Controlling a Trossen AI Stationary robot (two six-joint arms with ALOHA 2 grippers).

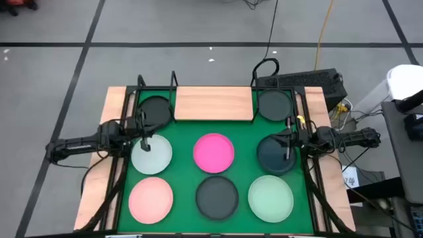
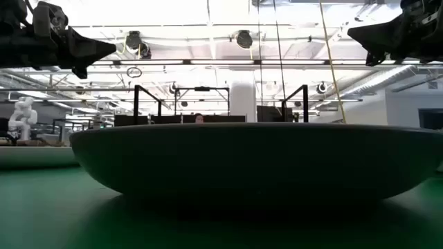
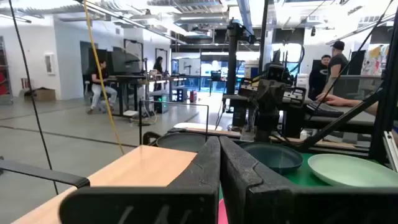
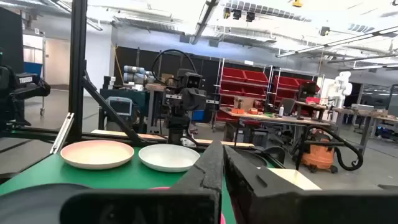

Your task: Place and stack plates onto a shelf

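Eight round plates lie flat on the green mat (image 1: 188, 173). They are black (image 1: 154, 109), dark grey (image 1: 274, 104), whitish (image 1: 151, 155), hot pink (image 1: 213, 151), dark teal (image 1: 275, 156), pale pink (image 1: 151, 199), dark grey (image 1: 217, 196) and mint green (image 1: 271, 197). The shelf (image 1: 213, 104), a light wood board on a black frame, stands at the far middle with nothing on it. My left gripper (image 1: 147, 140) hangs shut above the whitish plate. Above the teal plate, my right gripper (image 1: 287, 142) is also shut. Both show closed fingers in the wrist views (image 3: 219, 149) (image 4: 222, 155), high over the mat (image 2: 90, 52) (image 2: 360, 34).
Black frame posts (image 1: 173, 80) (image 1: 254, 74) rise at the shelf's corners. Black rails (image 1: 124, 165) run along both sides of the mat. A cabled box (image 1: 304, 82) sits behind the far right corner. People stand in the room beyond the table (image 3: 336, 62).
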